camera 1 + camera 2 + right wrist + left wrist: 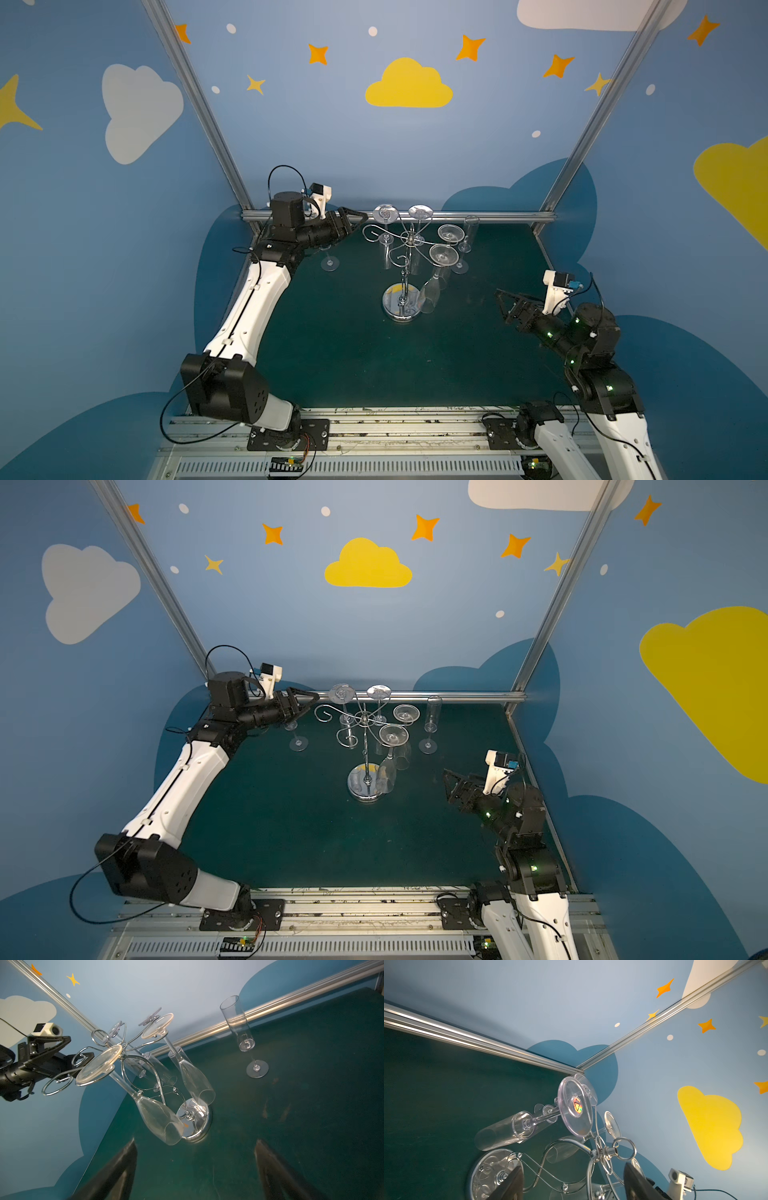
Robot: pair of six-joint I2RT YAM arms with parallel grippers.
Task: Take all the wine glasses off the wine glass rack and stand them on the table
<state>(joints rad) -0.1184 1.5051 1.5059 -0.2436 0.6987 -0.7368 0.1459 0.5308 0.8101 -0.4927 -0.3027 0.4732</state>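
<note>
Left gripper holds its fingers wide at a scroll arm of the wine glass rack; right gripper fingers wide, empty.

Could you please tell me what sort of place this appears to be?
Probably a robot test booth, not a kitchen: aluminium frame posts, cloud-and-star printed walls, and an arm bolted at each end of a front rail.
</note>
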